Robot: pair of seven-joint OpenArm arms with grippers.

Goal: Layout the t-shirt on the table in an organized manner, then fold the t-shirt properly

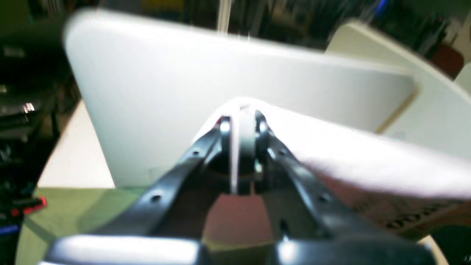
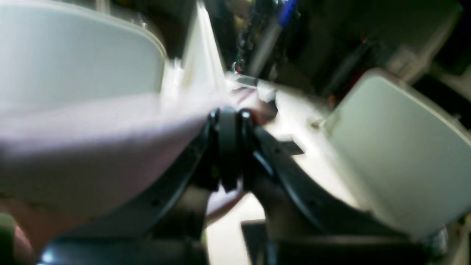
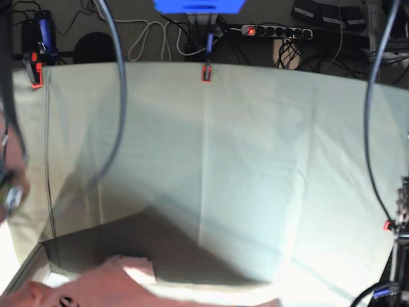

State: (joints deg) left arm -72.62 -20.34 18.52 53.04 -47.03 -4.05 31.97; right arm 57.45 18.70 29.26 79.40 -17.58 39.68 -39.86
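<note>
One t-shirt [image 3: 121,284], lifted at the table's [image 3: 255,160] near edge; my two grippers, left [image 1: 241,117] and right [image 2: 228,114], each clenched on its cloth.

Beyond the far edge of the work surface, a dark floor [image 3: 268,51] carries a power strip [image 3: 275,30] with a lit red switch, a coiled white cable [image 3: 150,35] and tangled black leads. A blue object [image 3: 199,6] sits at the top centre. Grey cables [image 3: 118,83] hang down at left and right. In the wrist views, blurred white partition panels [image 1: 220,84] stand upright before dim, cluttered shelving. Light falls brightest at lower right.
</note>
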